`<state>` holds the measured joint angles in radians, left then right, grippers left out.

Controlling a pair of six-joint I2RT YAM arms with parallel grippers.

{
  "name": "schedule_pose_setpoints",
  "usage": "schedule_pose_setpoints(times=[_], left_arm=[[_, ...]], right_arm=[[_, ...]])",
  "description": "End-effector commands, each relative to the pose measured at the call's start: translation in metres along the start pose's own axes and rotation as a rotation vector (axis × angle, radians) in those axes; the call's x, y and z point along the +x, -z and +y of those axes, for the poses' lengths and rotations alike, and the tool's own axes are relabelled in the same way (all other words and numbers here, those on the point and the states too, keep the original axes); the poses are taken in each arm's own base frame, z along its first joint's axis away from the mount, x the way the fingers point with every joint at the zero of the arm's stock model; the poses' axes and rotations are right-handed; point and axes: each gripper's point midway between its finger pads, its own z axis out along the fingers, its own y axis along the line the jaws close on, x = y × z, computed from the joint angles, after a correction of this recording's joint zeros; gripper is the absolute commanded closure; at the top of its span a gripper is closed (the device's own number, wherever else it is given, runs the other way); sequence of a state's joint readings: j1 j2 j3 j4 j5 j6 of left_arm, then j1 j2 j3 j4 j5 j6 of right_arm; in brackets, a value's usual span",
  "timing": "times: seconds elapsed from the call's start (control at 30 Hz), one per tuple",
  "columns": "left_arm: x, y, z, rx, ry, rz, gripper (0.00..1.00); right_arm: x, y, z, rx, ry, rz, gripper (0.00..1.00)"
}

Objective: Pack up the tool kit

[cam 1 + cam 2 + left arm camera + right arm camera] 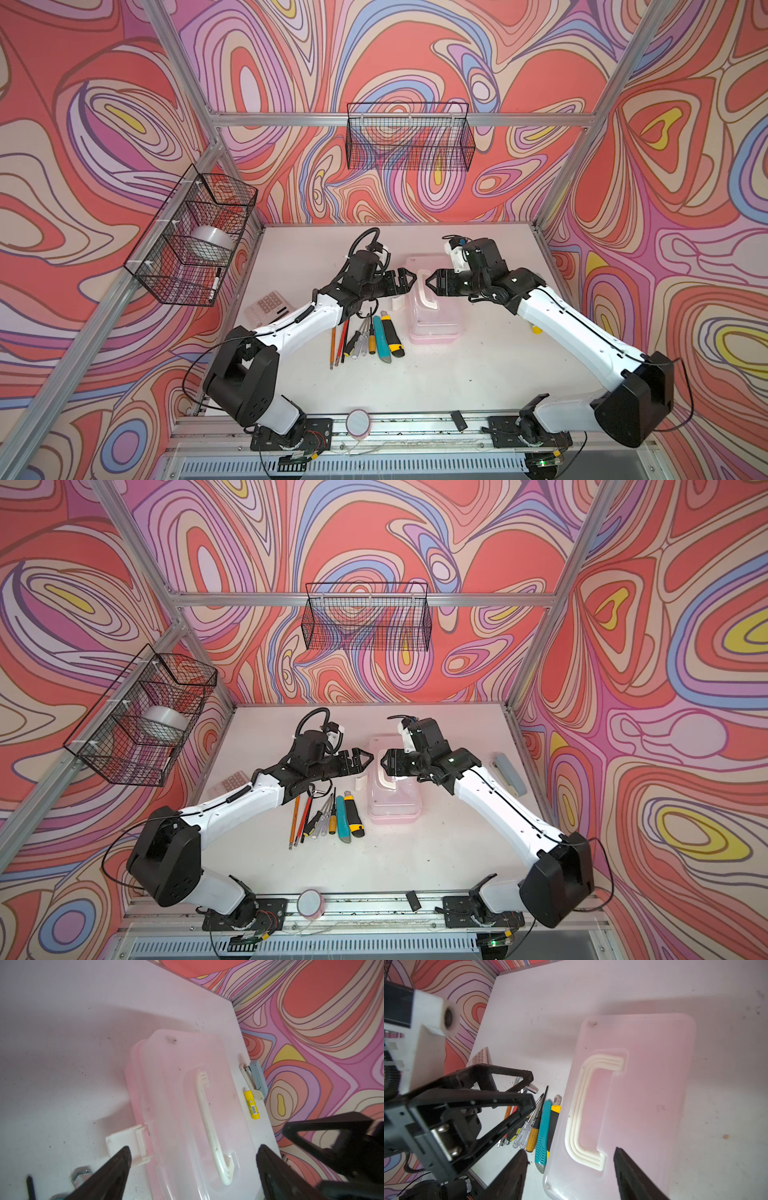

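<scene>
So: case (436,324) shut, tools out, both grippers above its far end.
Case lies on table (478,374) just right of centre. Screwdrivers (360,338), teal tool (381,340) and knife (393,336) sit in a row at its 9 o'clock. Left gripper (409,277) jaws wide apart, empty. Right gripper (432,280) jaws apart, empty. Tips face each other near the case's 12 o'clock end. Likely light, stiff, hollow plastic. Smooth lid (170,1084) is probably slippery and may skid if pushed. Handle (581,1113) stands raised off the lid, easy to pinch. White latch (122,1145) on the 9 o'clock side is flipped out, so grab there or at the handle, other arm bracing.
</scene>
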<state>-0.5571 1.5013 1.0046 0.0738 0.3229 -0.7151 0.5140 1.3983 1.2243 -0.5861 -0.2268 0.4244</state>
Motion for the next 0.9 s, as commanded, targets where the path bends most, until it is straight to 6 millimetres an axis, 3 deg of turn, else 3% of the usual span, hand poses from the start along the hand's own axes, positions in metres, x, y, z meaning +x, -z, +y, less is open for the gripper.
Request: schedule_pose_setpoints(times=[0.0, 0.33, 0.7, 0.87], left_arm=[[-0.001, 0.006, 0.007, 0.039, 0.049, -0.007, 0.06], [0.013, 0.003, 0.019, 0.041, 0.069, 0.021, 0.07], [0.017, 0.001, 0.027, 0.023, 0.073, 0.034, 0.07], [0.019, -0.002, 0.028, 0.024, 0.077, 0.044, 0.07]], right_arm=[[-0.003, -0.014, 0.014, -0.089, -0.008, 0.003, 0.33], [0.004, -0.039, 0.006, -0.082, -0.039, 0.043, 0.46], [0.011, -0.053, -0.010, -0.070, -0.070, 0.074, 0.48], [0.015, -0.061, -0.011, -0.148, -0.107, 0.091, 0.49]])
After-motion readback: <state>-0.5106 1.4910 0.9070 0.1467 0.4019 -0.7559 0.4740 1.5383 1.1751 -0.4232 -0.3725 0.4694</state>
